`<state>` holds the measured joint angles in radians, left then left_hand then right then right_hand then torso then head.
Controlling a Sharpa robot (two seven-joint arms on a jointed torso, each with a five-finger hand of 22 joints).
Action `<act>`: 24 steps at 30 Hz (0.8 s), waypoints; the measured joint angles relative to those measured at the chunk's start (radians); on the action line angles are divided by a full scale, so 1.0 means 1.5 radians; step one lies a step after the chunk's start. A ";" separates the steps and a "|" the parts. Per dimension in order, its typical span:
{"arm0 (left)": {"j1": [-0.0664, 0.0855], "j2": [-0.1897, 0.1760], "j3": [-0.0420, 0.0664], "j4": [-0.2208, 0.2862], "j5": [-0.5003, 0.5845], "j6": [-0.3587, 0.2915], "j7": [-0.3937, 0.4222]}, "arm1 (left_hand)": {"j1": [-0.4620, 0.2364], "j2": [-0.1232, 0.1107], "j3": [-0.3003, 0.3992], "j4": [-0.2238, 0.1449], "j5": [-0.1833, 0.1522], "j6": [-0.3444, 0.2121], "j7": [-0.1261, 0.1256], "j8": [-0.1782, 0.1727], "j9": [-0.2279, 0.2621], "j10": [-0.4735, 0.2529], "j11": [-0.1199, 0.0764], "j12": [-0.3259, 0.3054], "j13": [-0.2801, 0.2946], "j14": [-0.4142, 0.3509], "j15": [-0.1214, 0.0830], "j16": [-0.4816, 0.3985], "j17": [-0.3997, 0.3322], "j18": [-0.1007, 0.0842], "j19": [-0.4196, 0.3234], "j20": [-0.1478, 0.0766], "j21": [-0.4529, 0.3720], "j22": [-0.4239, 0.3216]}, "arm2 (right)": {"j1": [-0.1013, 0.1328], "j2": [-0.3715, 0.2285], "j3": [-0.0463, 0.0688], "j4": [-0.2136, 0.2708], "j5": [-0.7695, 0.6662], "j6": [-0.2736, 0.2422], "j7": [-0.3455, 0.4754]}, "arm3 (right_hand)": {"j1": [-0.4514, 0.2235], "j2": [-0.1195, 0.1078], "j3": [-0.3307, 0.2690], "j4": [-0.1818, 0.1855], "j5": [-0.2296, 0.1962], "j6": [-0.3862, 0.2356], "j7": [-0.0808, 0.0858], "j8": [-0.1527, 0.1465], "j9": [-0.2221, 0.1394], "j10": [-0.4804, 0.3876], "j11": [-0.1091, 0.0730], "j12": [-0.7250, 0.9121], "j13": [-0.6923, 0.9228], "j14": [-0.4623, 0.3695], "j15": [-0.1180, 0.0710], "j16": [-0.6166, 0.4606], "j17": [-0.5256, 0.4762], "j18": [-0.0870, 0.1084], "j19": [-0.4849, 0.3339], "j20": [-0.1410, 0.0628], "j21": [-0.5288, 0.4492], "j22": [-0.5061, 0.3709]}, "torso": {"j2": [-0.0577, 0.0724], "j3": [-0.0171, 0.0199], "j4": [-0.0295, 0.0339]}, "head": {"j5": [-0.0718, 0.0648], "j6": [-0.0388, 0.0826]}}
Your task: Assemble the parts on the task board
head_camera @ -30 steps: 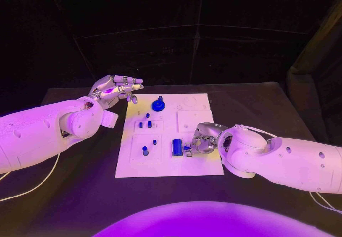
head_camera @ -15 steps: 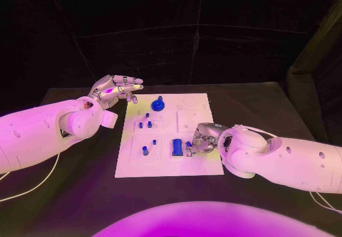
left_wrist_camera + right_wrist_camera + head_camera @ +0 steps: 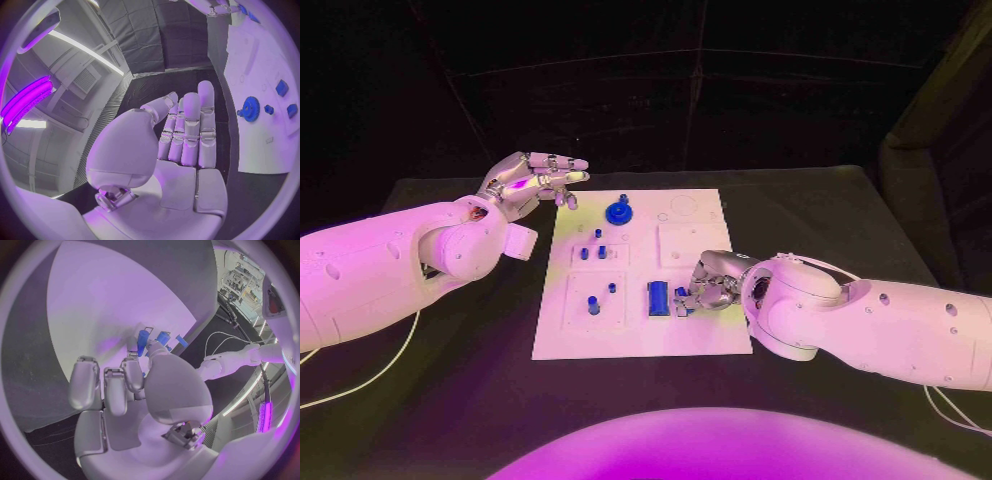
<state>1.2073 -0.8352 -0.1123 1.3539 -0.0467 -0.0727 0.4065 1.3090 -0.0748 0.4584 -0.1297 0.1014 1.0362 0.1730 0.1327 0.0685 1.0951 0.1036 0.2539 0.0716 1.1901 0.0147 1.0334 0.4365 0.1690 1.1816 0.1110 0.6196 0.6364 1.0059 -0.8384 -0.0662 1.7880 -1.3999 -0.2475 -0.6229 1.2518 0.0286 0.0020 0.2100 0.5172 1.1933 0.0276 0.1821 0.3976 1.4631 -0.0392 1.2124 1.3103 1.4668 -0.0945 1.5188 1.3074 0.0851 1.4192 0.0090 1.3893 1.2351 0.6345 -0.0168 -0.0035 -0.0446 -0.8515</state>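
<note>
White board surface carries the work: the task board (image 3: pixel 689 335) lies in the middle of the black table (image 3: pixel 848 215), and blue parts are seen on it, among them a gear (image 3: pixel 620 211) at the far side, small pegs (image 3: pixel 593 251) to its near left, and a blue cylinder (image 3: pixel 656 296) toward the near middle. The right hand (image 3: pixel 705 286) is set low over the board's right part, just beside the cylinder, and a small blue part (image 3: pixel 681 298) appears to be pinched at its fingertips; the grasp is judged held rather than released, though the contact is small and partly hidden. The left hand (image 3: pixel 531 180) hangs off the board's far left corner with fingers loosely apart and nothing in them. The step in hand is judged to be the seating of the small part beside the cylinder. Fine alignment over its socket would be called for next, then a straight press down before the grasp is eased
</note>
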 measured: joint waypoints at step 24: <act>0.000 -0.001 0.000 0.000 0.000 0.002 -0.002 | 0.000 0.000 0.000 0.000 0.000 0.000 0.000 0.000 0.000 0.000 0.000 0.000 0.000 0.000 0.000 0.000 -0.001 0.000 0.000 0.000 0.000 0.000 | 0.000 0.000 0.000 -0.001 0.044 -0.006 0.001 | -0.074 -0.025 -0.040 0.049 -0.087 0.011 0.000 0.003 0.004 0.000 0.000 0.001 -0.002 0.000 0.000 0.000 0.000 0.000 0.002 0.002 0.000 0.001 | 0.000 -0.0001 0.0002 | -0.001 -0.001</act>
<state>1.2073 -0.8360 -0.1124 1.3543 -0.0467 -0.0704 0.4030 1.3091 -0.0748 0.4584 -0.1297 0.1014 1.0362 0.1729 0.1326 0.0687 1.0952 0.1036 0.2538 0.0717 1.1901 0.0147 1.0334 0.4355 0.1689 1.1816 0.1109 0.6197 0.6366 1.0059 -0.8382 -0.0665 1.7862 -1.3342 -0.2569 -0.6209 1.1413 -0.0088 -0.0581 0.2835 0.3873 1.2094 0.0269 0.1860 0.4039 1.4633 -0.0394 1.2141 1.3069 1.4668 -0.0945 1.5188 1.3075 0.0851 1.4227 0.0127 1.3893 1.2365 0.6346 -0.0170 -0.0032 -0.0457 -0.8530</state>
